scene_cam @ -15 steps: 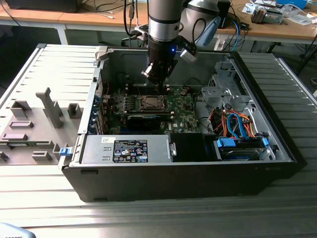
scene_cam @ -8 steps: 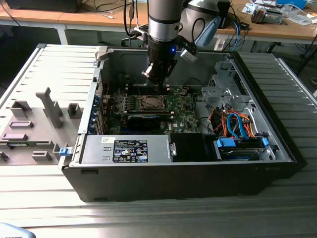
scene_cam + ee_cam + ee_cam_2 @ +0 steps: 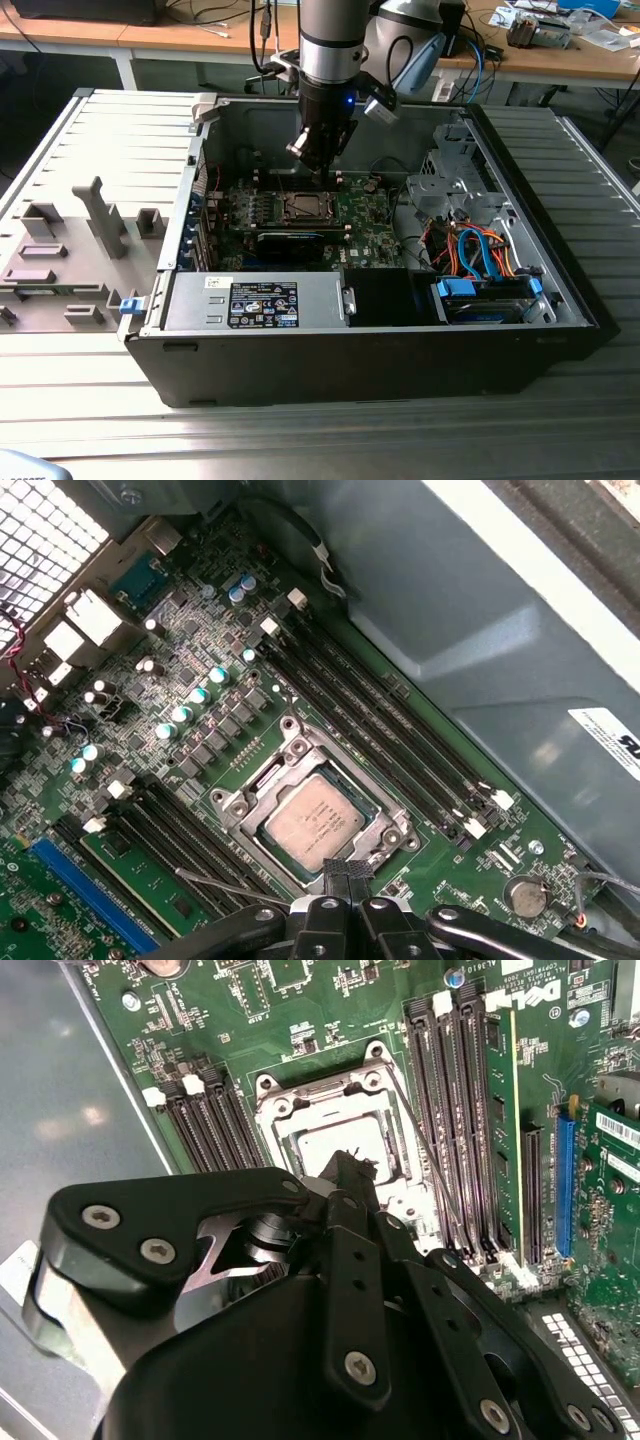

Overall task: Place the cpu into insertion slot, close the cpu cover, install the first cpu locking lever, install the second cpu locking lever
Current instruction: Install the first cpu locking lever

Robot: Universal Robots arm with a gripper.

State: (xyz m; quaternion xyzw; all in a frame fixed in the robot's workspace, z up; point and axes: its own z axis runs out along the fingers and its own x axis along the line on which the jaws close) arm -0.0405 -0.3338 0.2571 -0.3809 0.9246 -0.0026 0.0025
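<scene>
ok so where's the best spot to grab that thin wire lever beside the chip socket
Take the wire lever near its free end, far from the socket corner where it seems to pivot. It looks raised and slants out over the memory slots, so there is probably room beneath it. Come from above and pinch across the thin wire.
</scene>
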